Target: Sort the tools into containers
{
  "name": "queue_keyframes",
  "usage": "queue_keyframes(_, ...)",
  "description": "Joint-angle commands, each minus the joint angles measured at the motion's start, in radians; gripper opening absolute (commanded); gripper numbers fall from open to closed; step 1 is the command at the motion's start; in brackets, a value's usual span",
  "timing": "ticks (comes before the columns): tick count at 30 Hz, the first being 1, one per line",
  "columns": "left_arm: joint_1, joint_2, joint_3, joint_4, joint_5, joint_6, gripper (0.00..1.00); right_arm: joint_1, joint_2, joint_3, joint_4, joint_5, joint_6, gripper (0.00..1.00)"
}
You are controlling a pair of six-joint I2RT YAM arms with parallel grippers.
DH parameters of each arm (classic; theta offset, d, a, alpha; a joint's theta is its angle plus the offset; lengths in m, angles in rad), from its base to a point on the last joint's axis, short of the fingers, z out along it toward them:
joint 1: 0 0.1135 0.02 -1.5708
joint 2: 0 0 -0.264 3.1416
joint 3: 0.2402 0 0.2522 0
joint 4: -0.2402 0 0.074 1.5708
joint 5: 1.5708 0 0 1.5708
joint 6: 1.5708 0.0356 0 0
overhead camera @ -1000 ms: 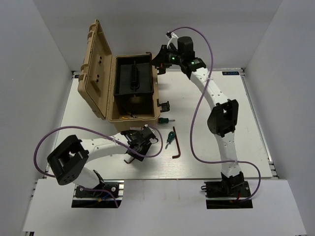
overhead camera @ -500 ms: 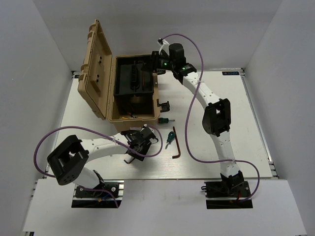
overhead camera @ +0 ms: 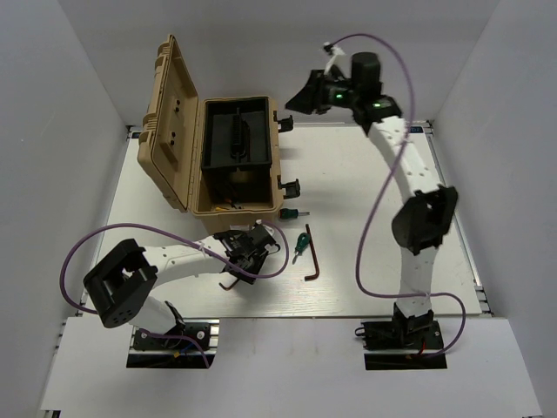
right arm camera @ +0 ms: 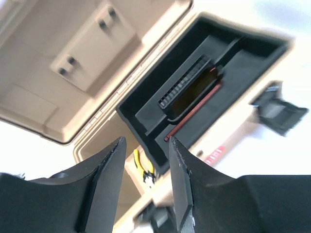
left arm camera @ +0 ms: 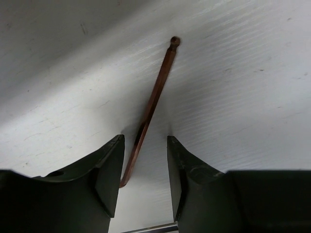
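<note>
- Tan plastic is picked out at upper left of the top view. The toolbox (overhead camera: 178, 148) is stood open with its black tray (overhead camera: 235, 139) seated inside.
- On the white table (overhead camera: 374, 200), one screwdriver (overhead camera: 290, 212) is spotted just below the box. A second screwdriver (overhead camera: 300, 244) lies lower, and a long hex key (overhead camera: 313, 259) is seen right of it.
- The left gripper (overhead camera: 240, 261) is lowered at lower centre over a small hex key (overhead camera: 231, 280). The right gripper (overhead camera: 300, 103) is held high, right of the box.
- Left wrist view: the coppery small hex key is seen running from upper centre down between the fingers (left arm camera: 109, 170). They are parted either side of its shank, and no contact is made out.
- The key is judged light, stiff, thin and slick. Lying flat, it could skid or pivot, so a pinch across the shank near the bend is advised.
- Right wrist view: the fingers (right arm camera: 104, 179) are spread with nothing between them. Beyond them, a stowed hex key (right arm camera: 192, 114) is laid in the tray, and yellow pliers (right arm camera: 141, 162) are glimpsed deeper in the box.
</note>
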Motion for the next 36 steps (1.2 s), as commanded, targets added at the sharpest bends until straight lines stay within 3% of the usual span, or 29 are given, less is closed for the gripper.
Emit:
queue_keyframes(1, -0.004, 0.047, -0.051, 0.029, 0.064, 0.002, 0.51, -0.081, -0.15, -0.056, -0.04, -0.051, -0.036, 0.47)
queue_keyframes(8, -0.004, 0.106, -0.081, 0.062, 0.111, 0.002, 0.51, -0.173, -0.316, -0.305, -0.055, -0.14, -0.052, 0.44)
queue_keyframes(12, -0.004, 0.12, -0.101, 0.099, 0.13, 0.002, 0.46, -0.192, -0.379, -0.421, -0.058, -0.177, -0.058, 0.44)
queue_keyframes(25, -0.004, 0.152, -0.1, 0.103, 0.117, -0.016, 0.13, -0.236, -0.508, -0.546, -0.091, -0.205, -0.09, 0.44)
queue_keyframes(28, -0.015, 0.107, -0.089, 0.093, 0.127, -0.016, 0.02, -0.247, -0.528, -0.558, -0.15, -0.199, -0.176, 0.57)
queue_keyframes(30, -0.025, 0.078, -0.077, 0.084, 0.136, -0.016, 0.0, -0.257, -0.543, -0.57, -0.224, -0.167, -0.286, 0.67)
queue_keyframes(36, -0.059, -0.086, 0.023, 0.041, 0.191, -0.007, 0.0, -0.262, -0.611, -0.745, -0.367, -0.041, -0.463, 0.66)
